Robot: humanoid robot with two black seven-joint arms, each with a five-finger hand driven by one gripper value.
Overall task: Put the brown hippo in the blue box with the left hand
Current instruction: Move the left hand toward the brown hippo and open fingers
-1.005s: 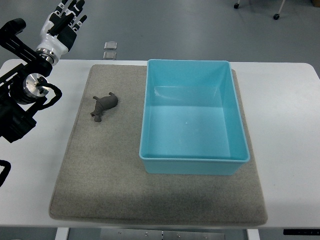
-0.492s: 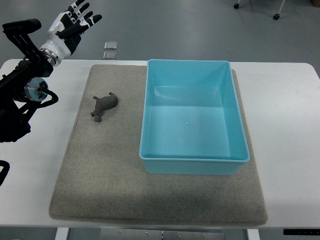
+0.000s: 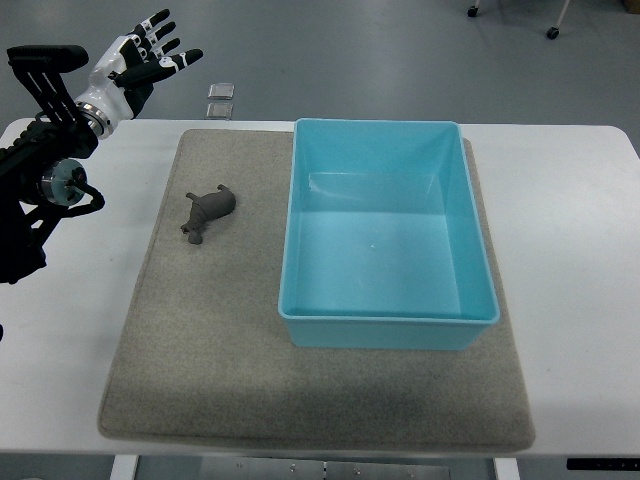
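A small brown hippo [image 3: 207,214] lies on the grey mat [image 3: 200,340], left of the blue box [image 3: 385,230]. The box stands open and holds nothing. My left hand [image 3: 148,58] hovers beyond the table's far left corner, well up and left of the hippo, with its white and black fingers [image 3: 160,20] spread and nothing in them. Its black arm [image 3: 45,170] runs down the picture's left edge. The right arm does not show.
The mat lies on a white table [image 3: 580,250]. Two small clear squares [image 3: 220,100] lie on the floor past the table's far edge. Chair castors [image 3: 552,32] show at the top right.
My left hand has swung to the right and tipped over, its fingers now pointing more toward the right. The hippo and the box have not moved.
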